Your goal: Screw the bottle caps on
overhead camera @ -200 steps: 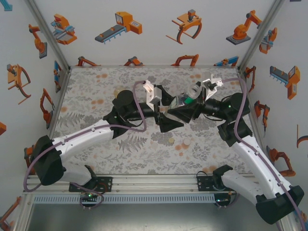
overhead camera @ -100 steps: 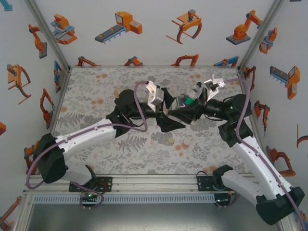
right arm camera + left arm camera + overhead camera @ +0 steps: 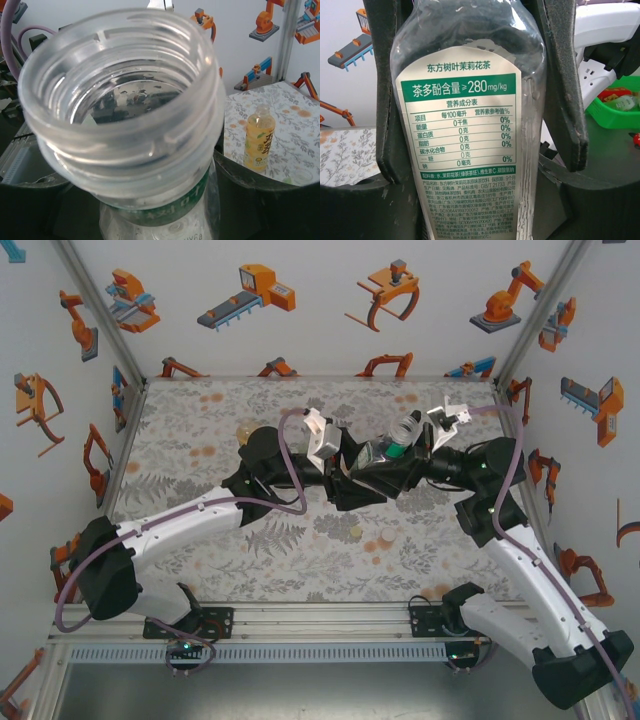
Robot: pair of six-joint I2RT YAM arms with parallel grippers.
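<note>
The slim clear bottle hangs in the air above the middle of the desk, just right of centre in the top view, tilted so that its mouth points toward the upper right. Both arms meet there from opposite sides; the right has hold of it and the left is still closing around it.

In the left wrist view the left claw is closing around the bottle's body. Its dark fingers stand on both sides of the green-and-white label, which faces the camera.

In the right wrist view the right claw grips the bottle lower down, below the green neck band. The threaded mouth rises toward the lens in the upper half of the frame, open and with no cap on it.

A white cap and a yellowish cap lie on the desk below the claws in the top view, near each other and apart from the bottle.

An amber-yellow bottle stands upright on the desk at the right of the right wrist view.
</note>
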